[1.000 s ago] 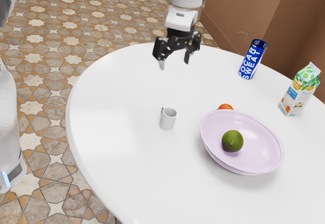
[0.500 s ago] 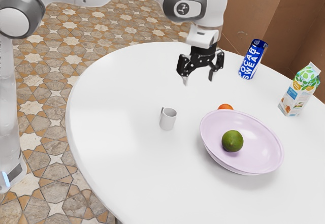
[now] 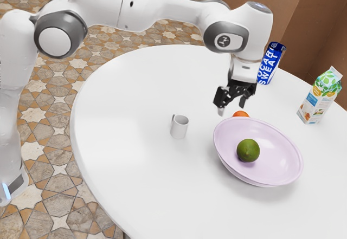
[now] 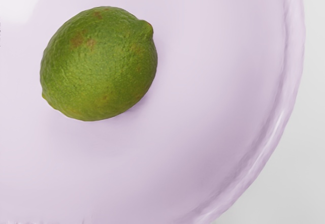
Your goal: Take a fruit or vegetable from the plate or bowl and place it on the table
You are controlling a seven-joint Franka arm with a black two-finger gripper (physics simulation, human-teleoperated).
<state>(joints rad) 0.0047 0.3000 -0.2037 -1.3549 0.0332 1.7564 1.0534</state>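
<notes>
exterior-view clock | gripper (image 3: 231, 108): fingers parted, empty, raised toward bowl's (image 3: 279, 152) 11 o'clock | lime (image 3: 248, 150): inside bowl | mug (image 3: 179, 127): toward 10 o'clock

From beside my arm (image 3: 162, 12), the exterior view looks down across the table (image 3: 130, 141), set back; the wrist view faces down, close. Both show lime (image 4: 99, 64) and bowl (image 4: 213, 107).

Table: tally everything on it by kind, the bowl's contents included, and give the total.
Fruit: 2 (lime, partly hidden orange one)
Dishes: 2 (bowl, mug)
Drink containers: 2 (can, carton)
Total: 6
</notes>
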